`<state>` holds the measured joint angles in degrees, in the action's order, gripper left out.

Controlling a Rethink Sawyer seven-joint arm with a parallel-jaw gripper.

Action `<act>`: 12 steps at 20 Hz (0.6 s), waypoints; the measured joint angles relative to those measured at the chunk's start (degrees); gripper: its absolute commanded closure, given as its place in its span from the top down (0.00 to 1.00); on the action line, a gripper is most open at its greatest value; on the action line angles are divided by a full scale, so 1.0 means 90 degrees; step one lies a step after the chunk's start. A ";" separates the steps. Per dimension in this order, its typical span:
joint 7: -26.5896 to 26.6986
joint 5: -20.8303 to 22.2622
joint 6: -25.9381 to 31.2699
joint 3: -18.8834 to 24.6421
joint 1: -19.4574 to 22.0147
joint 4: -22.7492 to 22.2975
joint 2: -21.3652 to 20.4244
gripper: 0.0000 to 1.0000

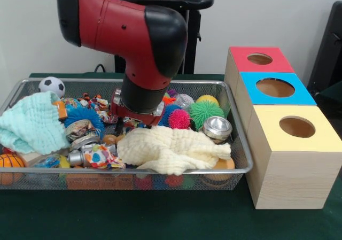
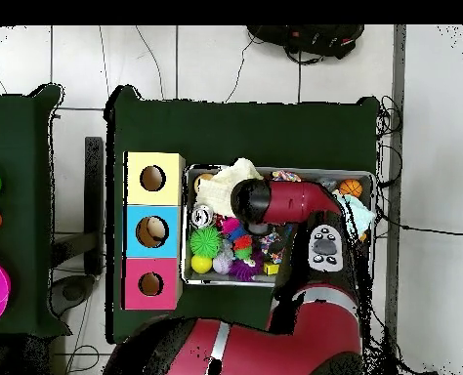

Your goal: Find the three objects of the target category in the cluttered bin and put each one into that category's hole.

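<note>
The claw (image 1: 132,117) was down in the middle of the wire bin (image 1: 241,160), hidden by the arm's thick wrist, so it was not clear if it was open or closed, or holding anything. In front of it lay a soft cream cloth (image 1: 172,150), all crumpled. Behind that sat a shiny metal tin (image 1: 217,128), a spiky green ball (image 1: 206,113) and a spiky pink ball (image 1: 179,118). Beside the bin stood three wooden boxes with round holes: yellow (image 1: 297,128), blue (image 1: 276,87), red (image 1: 259,59).
</note>
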<state>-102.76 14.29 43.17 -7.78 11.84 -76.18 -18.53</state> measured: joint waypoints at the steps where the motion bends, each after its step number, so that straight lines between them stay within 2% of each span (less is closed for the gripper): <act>1: 0.0000 0.0075 -0.0140 0.0000 -0.0050 -0.0073 -0.0071 1.00; 7: 0.0000 0.0270 -0.0670 -0.0006 -0.0171 -0.0378 -0.0320 1.00; 12: 0.0000 0.0329 -0.0839 -0.0041 -0.0255 -0.0523 -0.0414 1.00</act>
<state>-102.76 17.25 35.63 -8.15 9.55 -80.88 -22.25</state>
